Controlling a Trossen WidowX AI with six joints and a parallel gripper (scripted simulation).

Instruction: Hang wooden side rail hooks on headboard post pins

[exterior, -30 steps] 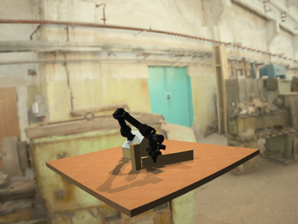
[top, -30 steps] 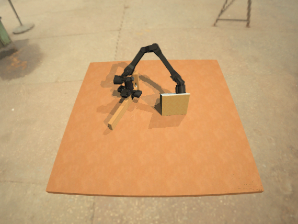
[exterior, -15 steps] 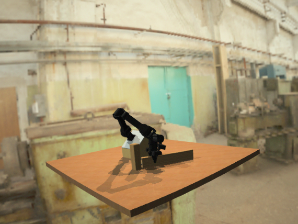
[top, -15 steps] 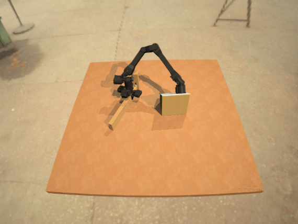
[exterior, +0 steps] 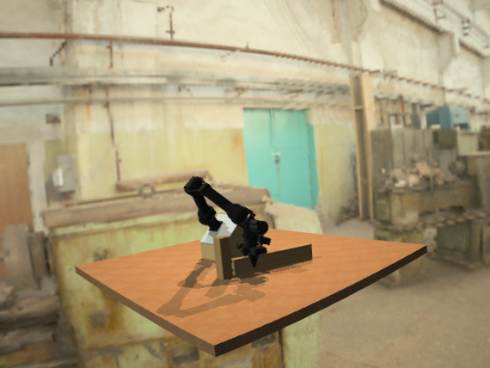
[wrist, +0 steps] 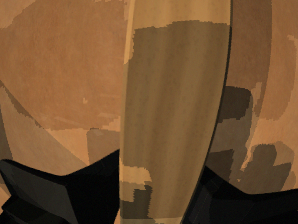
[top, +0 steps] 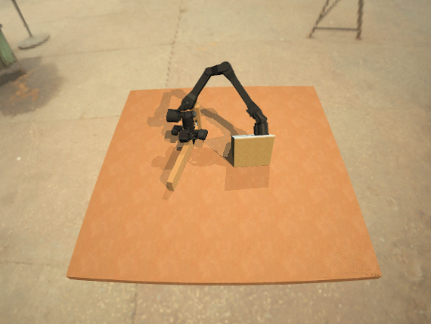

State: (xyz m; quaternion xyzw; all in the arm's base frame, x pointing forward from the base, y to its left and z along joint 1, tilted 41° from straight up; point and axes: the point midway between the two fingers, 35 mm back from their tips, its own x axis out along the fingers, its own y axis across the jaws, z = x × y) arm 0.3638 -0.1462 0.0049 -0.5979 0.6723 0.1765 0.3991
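Note:
The wooden side rail [top: 178, 166] [exterior: 292, 255] [wrist: 175, 100] stands on its narrow edge, long and low, on the table. The upright headboard post [top: 199, 110] [exterior: 223, 258] is at the rail's back end, with a narrow gap or none between them; I cannot tell if they touch. My gripper [top: 193, 141] [exterior: 254, 262] [wrist: 156, 151] points down and is shut on the rail, a finger on each side, nearer the post end than the far end. The steel hooks, the pins and most of the slot are hidden or too small to make out.
A light brown box-like block [top: 252, 151] [exterior: 208, 252] with a whitish top stands in front of the arm's base, to the right of the rail in the top view. The orange-brown table [top: 227, 235] [exterior: 129, 279] carries everything. The arm arches over its back part.

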